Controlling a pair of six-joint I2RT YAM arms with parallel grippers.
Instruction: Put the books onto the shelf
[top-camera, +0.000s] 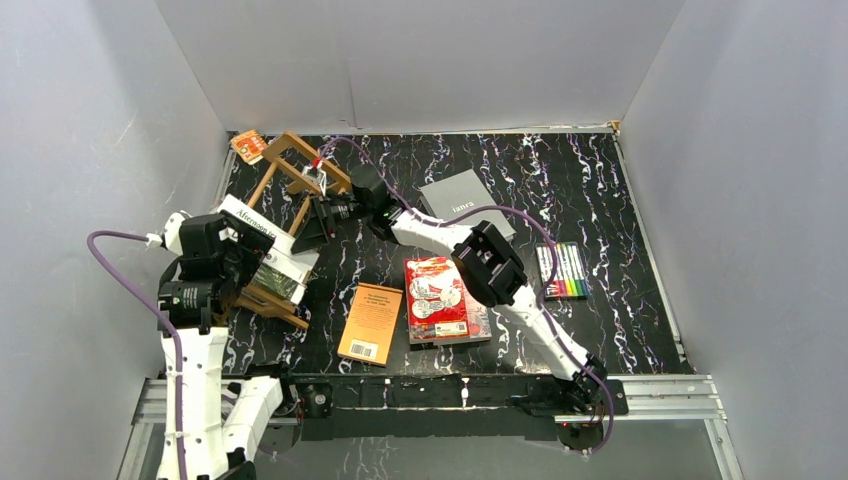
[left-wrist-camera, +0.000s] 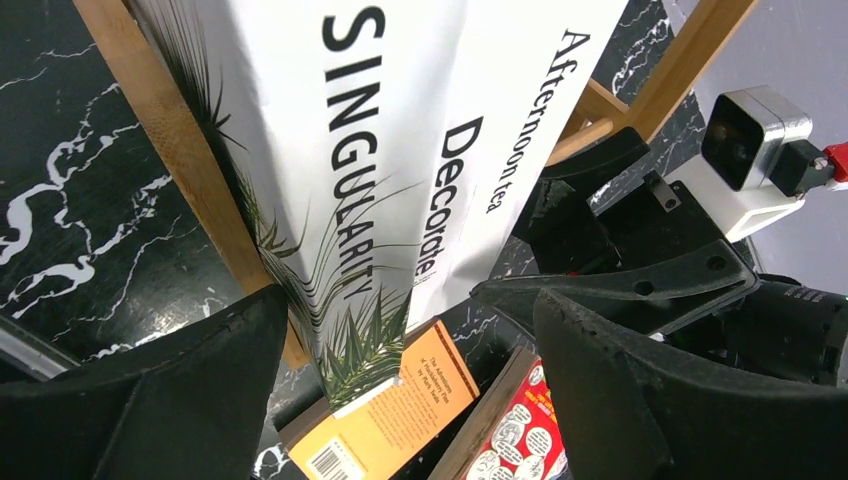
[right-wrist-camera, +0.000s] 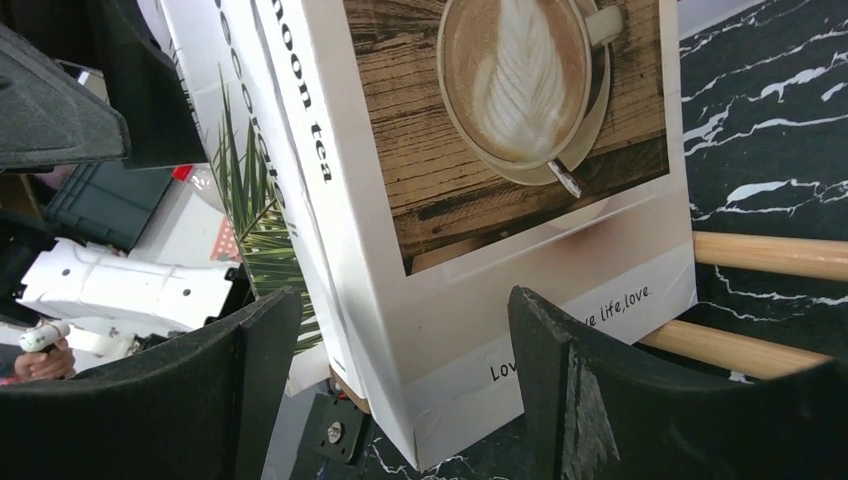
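I'm holding the left end effector (left-wrist-camera: 408, 305) and right end effector (right-wrist-camera: 405, 300) spread apart, flanking three books (left-wrist-camera: 330, 150) standing in the shelf (left-wrist-camera: 150, 120).

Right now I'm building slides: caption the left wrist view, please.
Open left gripper faces three books in the wooden shelf, orange paperback lying beyond.

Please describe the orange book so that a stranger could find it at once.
Start at the black marbled table, near its front edge. Left of the red illustrated book lies the orange paperback, flat, the only orange book there.
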